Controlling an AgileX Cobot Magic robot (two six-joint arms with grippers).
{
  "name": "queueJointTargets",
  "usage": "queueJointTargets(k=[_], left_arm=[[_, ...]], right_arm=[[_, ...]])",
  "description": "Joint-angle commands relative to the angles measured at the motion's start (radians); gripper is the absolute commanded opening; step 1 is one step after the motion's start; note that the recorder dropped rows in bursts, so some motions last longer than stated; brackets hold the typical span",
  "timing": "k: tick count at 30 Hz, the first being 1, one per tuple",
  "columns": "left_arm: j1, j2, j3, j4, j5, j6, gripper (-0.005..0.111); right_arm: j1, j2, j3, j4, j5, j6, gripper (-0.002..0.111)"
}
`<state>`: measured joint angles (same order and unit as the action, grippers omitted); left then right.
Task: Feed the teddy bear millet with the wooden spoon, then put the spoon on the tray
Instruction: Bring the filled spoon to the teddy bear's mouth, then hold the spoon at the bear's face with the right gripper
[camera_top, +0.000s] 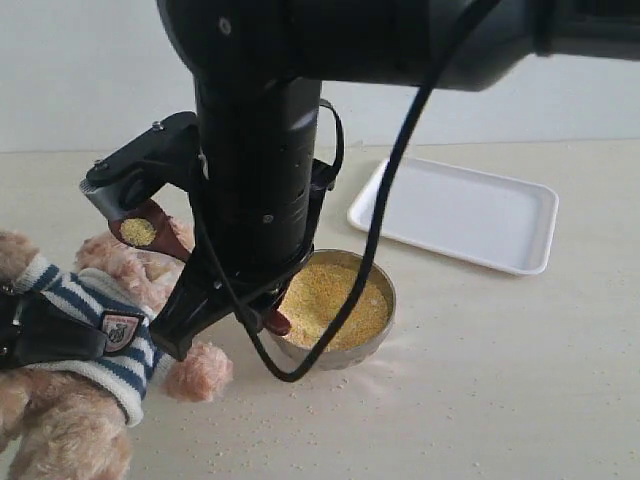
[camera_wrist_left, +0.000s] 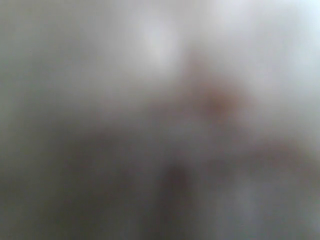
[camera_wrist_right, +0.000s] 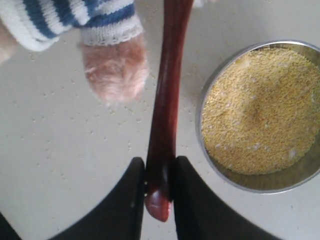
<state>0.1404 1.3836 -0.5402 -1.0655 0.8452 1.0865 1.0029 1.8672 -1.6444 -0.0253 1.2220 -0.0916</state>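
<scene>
My right gripper is shut on the handle end of the wooden spoon. The spoon's round bowl holds a little millet and hangs by the teddy bear's pinkish head. The bear lies at the left in its striped shirt, its paw beside the spoon's handle. More millet fills the metal bowl right of the paw. The white tray lies beyond the bowl. A black part, apparently my left gripper, lies across the bear's chest. The left wrist view is blurred.
The right arm's thick black body and a hanging cable fill the top and middle of the exterior view, covering part of the metal bowl. Stray grains dot the beige table around the bowl and the bear's paw.
</scene>
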Motion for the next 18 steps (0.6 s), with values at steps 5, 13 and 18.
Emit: queueJointTargets(k=[5, 13, 18], left_arm=[[0.001, 0.002, 0.000, -0.014, 0.011, 0.007, 0.006], [0.001, 0.002, 0.000, -0.014, 0.011, 0.007, 0.006], [0.001, 0.002, 0.000, -0.014, 0.011, 0.007, 0.006]], right_arm=[[0.007, 0.111, -0.053, -0.184, -0.001, 0.005, 0.009], [0.106, 0.133, -0.053, -0.466, -0.001, 0.023, 0.009], [0.137, 0.155, -0.053, -0.495, -0.001, 0.054, 0.009]])
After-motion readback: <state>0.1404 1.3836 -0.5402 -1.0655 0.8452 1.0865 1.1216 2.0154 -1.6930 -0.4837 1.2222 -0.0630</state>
